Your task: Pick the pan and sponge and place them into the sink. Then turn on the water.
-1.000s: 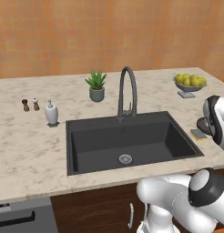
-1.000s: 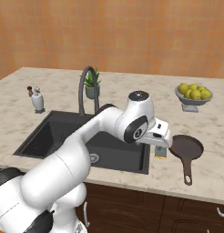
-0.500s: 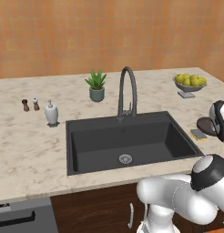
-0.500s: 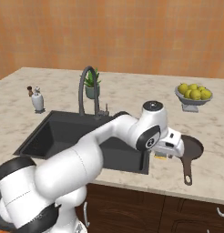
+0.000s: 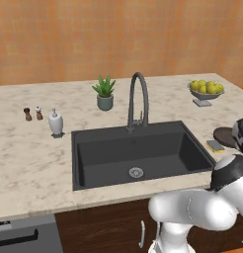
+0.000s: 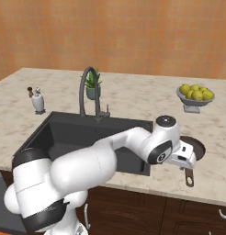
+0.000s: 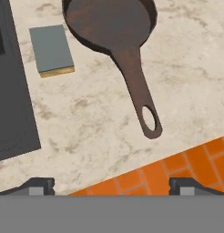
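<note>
1. I see the pan (image 7: 109, 22) lying flat on the marble counter (image 5: 34, 163), to the right of the sink (image 5: 138, 153). In the hand view its long handle (image 7: 139, 95) runs down toward the counter's front edge and ends in an oval hanging hole.
2. The sponge (image 7: 51, 50) lies green side up, just beside the pan and apart from it, between the pan and the sink's right rim. In the left base view the sponge (image 5: 215, 146) sits close to the basin's right rim.
3. The sink is a black basin with a round steel drain (image 5: 136, 172). The gooseneck faucet (image 5: 138, 101) stands at its back rim.
4. My gripper (image 7: 111, 186) hangs above the counter's front edge, below the end of the pan's handle in the hand view. Its two fingertips (image 7: 38, 185) stand wide apart with nothing between them, so I read the tool as released.
5. In the right base view the arm reaches across the sink's front right corner, and the hand covers part of the pan (image 6: 197, 148).
6. Farther out on the counter stand a grey bowl of lemons (image 5: 206, 90), a potted plant (image 5: 104, 93), a soap dispenser (image 5: 56, 122) and two small shakers (image 5: 32, 113).
7. Orange floor tiles (image 7: 177, 168) show past the counter's edge in the hand view.
</note>
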Tool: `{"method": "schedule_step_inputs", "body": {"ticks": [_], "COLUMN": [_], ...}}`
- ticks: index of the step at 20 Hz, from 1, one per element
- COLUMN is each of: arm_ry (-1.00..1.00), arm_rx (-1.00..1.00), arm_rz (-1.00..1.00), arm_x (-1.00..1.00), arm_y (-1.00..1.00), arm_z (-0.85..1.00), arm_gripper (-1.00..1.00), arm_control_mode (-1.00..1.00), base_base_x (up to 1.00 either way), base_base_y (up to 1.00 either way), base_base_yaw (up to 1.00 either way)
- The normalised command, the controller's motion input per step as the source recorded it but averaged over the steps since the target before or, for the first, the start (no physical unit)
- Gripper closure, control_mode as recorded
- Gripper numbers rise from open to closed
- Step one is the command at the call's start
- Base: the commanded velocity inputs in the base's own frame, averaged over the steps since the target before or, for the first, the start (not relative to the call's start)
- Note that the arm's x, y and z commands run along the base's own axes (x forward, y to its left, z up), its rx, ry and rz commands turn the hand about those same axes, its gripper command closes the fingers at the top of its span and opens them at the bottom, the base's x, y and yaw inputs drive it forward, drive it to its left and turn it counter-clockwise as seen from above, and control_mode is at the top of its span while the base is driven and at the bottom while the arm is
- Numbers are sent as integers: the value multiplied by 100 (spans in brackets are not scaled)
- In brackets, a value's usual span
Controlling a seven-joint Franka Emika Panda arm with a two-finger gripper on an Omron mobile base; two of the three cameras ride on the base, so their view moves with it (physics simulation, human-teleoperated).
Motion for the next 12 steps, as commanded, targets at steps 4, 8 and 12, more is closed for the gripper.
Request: {"method": "schedule_step_inputs", "body": {"ticks": [4,8,12], "arm_ry": [0,0,0], "arm_rx": [-1,0,0], "arm_rz": [0,0,0], "arm_x": [0,6,7], "arm_y": [-23,-27,-26], "arm_z": [-33,-29,-23], "arm_gripper": [-100,-100,-100], "arm_control_mode": [-100,-100,-100], "base_base_x": [0,0,0], "base_base_y": [0,0,0], "base_base_yaw": [0,0,0]}}
